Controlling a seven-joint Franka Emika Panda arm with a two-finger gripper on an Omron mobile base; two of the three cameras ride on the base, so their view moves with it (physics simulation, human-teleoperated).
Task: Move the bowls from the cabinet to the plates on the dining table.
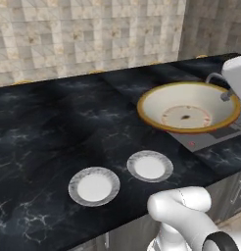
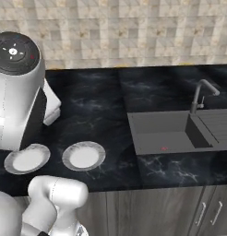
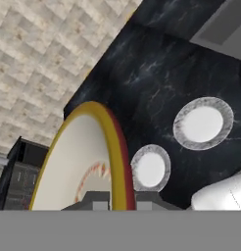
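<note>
Nearest the base, two grey-speckled plates with white centres, left plate [image 1: 94,186] and right plate [image 1: 150,165], just beside each other near the front edge of the black marble dining table [image 1: 39,127], both bare. Above and beyond them, held up off the table, cream bowl with orange-tan rim [image 1: 188,106], hanging in front of the grey inset sink [image 2: 166,131] in the left base view. Clenched on that bowl's rim, gripper [image 3: 118,198], fingertips either side of the yellow edge in the hand view. Farther back, metal tap [image 2: 201,94], then tiled wall [image 2: 115,27]. Likely risks: a thin grip on one rim point, so a swing or tilt could let the bowl slip or pivot; a lowering off-centre could land it straddling both plates or shove one aside.
</note>
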